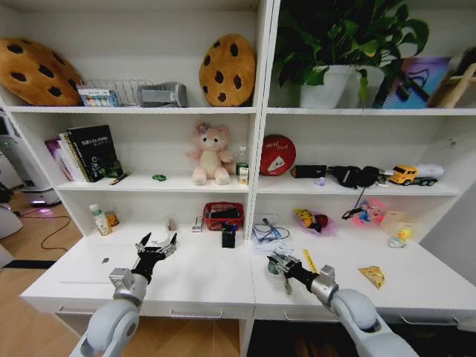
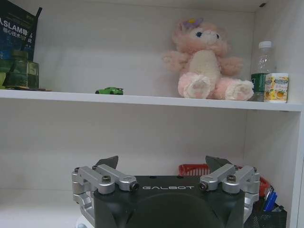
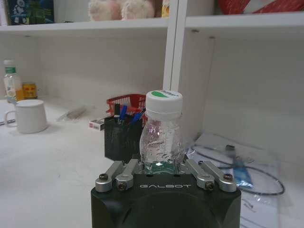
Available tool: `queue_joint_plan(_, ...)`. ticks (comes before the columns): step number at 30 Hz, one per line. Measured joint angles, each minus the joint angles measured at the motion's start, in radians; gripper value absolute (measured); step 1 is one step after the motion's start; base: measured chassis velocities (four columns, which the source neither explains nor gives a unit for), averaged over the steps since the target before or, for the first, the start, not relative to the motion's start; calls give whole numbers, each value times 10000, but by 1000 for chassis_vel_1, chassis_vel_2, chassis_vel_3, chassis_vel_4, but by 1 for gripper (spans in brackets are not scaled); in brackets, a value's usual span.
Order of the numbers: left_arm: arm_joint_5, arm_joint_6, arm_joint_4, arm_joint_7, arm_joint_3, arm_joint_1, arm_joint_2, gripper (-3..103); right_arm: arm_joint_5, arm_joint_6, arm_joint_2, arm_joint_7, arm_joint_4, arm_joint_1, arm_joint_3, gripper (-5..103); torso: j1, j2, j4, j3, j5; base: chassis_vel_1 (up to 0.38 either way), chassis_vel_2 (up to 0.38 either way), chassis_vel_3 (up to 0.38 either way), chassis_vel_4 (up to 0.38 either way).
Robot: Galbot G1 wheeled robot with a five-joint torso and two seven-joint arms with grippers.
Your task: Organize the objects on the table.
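The right pincer (image 3: 164, 167) pinches one small clear bottle (image 3: 162, 130) with a white cap, low over the right half of the white worktop (image 1: 201, 279). Just beyond it stands one black pen cup (image 3: 121, 137) holding a few pens, with one red basket (image 3: 127, 103) behind and one white mug (image 3: 31, 116) far to the left. The left pincer (image 1: 156, 245) hovers spread and empty over the left half. One green toy car (image 2: 109, 90) sits on the shelf above, left of one pink plush bear (image 2: 205, 61)

Clear plastic bottle (image 3: 160, 137), smooth white cap; black mesh pen cup (image 3: 121, 137); matt white table (image 1: 201, 279).
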Motion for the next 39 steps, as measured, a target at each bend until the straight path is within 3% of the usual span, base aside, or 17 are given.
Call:
queue_joint_plan(2, 0, 0, 1, 0, 0, 0, 0, 100, 571, -808, -265, 1101, 1437, -583, 203, 26, 0, 0, 0, -1, -5, 0, 0, 0, 0)
queue_joint_plan(3, 0, 0, 1, 0, 0, 0, 0, 100, 571, -808, -265, 1101, 1437, -583, 203, 26, 0, 0, 0, -1, -5, 0, 0, 0, 0)
queue_joint_plan(5, 0, 0, 0, 0, 0, 0, 0, 100, 1485, -1759, -552, 2527, 2624, -1239, 190, 25, 0, 1, 0, 0, -1, 0, 0, 0, 0)
queue_joint_plan(6, 0, 0, 1, -1, 0, 0, 0, 100, 2189, -2277, -709, 3458, 3163, -1542, 139, 25, -1, 1, -2, 0, -5, 0, 0, 0, 0)
queue_joint_plan(7, 0, 0, 1, 3, 1, 0, 0, 100, 4152, -3543, -1018, 5511, 4301, -2004, 41, 25, -2, 1, -5, -2, -4, 0, 0, 0, 0)
queue_joint_plan(8, 0, 0, 1, 3, 1, 0, 0, 100, 4152, -3543, -1018, 5511, 4301, -2004, 41, 25, -2, 1, -5, -2, -4, 0, 0, 0, 0)
queue_joint_plan(9, 0, 0, 0, 3, 0, 0, 0, 100, 5131, -4041, -1170, 6463, 4787, -2136, 0, 25, -2, 2, -5, -1, -4, 0, 0, 0, 0)
queue_joint_plan(10, 0, 0, 0, 3, 0, 0, 0, 100, 5131, -4041, -1170, 6463, 4787, -2136, 0, 25, -2, 2, -5, -1, -4, 0, 0, 0, 0)
queue_joint_plan(11, 0, 0, 0, 3, 0, 0, 0, 100, 6445, -4420, -1413, 7768, 5199, -2247, -8, 25, -3, 3, -3, -2, -6, 0, 0, 0, 0)
queue_joint_plan(12, 0, 0, 1, 1, -1, 0, 0, 100, 8652, -4645, -1874, 10047, 5405, -2291, -1, 25, -2, 3, -2, -2, -2, 0, 0, 0, 0)
queue_joint_plan(13, 0, 0, 0, 3, 0, 0, 0, 100, 10111, -4681, -2134, 11584, 5437, -2139, -52, 25, -2, 3, 0, -1, -3, 0, 0, 0, 0)
queue_joint_plan(14, 0, 0, 0, 3, 0, 0, 0, 100, 10111, -4681, -2134, 11584, 5437, -2139, -52, 25, -2, 3, 0, -1, -3, 0, 0, 0, 0)
queue_joint_plan(16, 0, 0, 0, 2, 0, 0, 0, 100, 12680, -4520, -2365, 13959, 5439, -1804, -335, 25, -1, 2, 2, -1, -2, 0, 0, 0, 0)
queue_joint_plan(19, 0, 0, 0, 2, 0, 0, 0, 100, 14417, -3804, -2161, 15584, 5401, -1905, -754, 25, -1, 2, 1, 0, -2, 0, 0, 0, 0)
queue_joint_plan(27, 0, 0, 0, 2, 0, 0, 0, 100, 14763, -2758, -1153, 16897, 5342, -2697, -1525, 25, -2, 1, -1, -1, -3, 0, 0, 0, 0)
queue_joint_plan(32, 0, 0, 0, 2, 0, 0, 0, 100, 14336, -2591, -774, 16885, 4974, -3232, -1575, 25, -2, 2, -2, -1, -7, 0, 0, 0, 0)
queue_joint_plan(39, 0, 0, 1, -2, 0, 0, 0, 100, 12829, -2025, -346, 16223, 2374, -3418, -1756, 25, -1, 0, 0, 0, -2, 0, 0, 0, 0)
